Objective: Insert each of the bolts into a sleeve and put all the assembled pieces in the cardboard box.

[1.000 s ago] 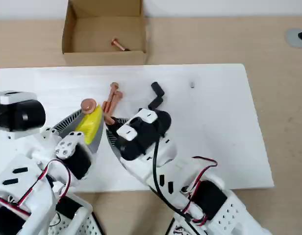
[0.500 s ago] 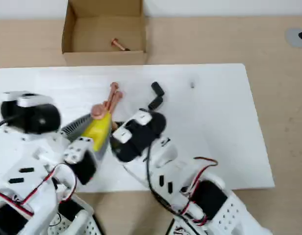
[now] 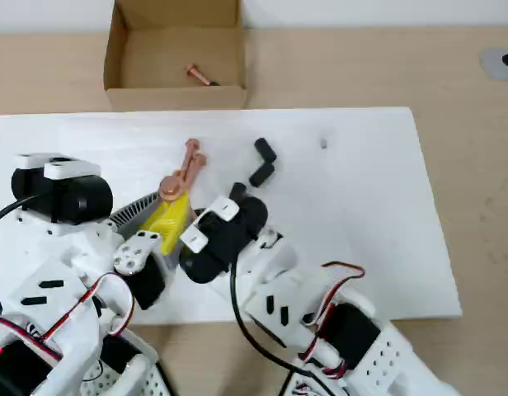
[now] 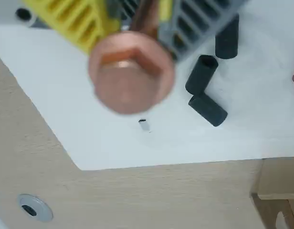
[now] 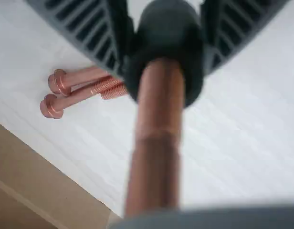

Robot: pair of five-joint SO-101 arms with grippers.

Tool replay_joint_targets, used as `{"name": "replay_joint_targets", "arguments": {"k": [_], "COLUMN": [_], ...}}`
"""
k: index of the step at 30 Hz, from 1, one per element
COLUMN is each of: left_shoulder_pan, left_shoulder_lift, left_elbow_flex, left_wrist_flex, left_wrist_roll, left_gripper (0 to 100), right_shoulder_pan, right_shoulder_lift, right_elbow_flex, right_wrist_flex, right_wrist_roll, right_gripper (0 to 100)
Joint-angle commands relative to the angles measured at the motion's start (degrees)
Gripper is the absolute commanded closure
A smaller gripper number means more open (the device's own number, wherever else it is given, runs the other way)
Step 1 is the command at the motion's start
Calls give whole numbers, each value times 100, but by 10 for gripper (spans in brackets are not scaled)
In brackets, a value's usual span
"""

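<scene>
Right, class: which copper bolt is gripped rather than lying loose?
The bolt in the left hand, its tip at the right hand's sleeve. Three bolts lie on the white board, a fifth in the cardboard box.

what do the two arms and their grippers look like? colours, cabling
The left arm and right arm are white printed shells with black servos and red-and-black wires. The left gripper has one yellow ribbed finger and one grey. The right gripper has dark grey ribbed fingers. A thick black cable runs along the right arm.
</scene>
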Motion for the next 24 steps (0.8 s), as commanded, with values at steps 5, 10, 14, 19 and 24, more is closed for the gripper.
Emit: {"name": "replay_joint_targets", "arguments": {"k": [5,10,14,19,24], "left_shoulder_pan": [-343,-343,-334,-334,-334], "left_shoulder_lift": [75,75,75,75,75], "left_elbow_flex": [44,62,79,79,79], "left_wrist_flex": [158,334,527,738,756], "left_wrist_roll": [26,26,44,431,431], "left_gripper": [959,954,939,902,897], "right_shoulder_pan": [-189,-189,-180,-180,-180], "right_shoulder_lift": [-110,-110,-110,-110,-110], "right_elbow_flex": [-119,-119,-119,-119,-119], "right_wrist_flex": [-607,-774,-774,-809,-809], "right_wrist_roll": [185,185,185,185,185], "right_gripper": [989,989,989,989,989]}}
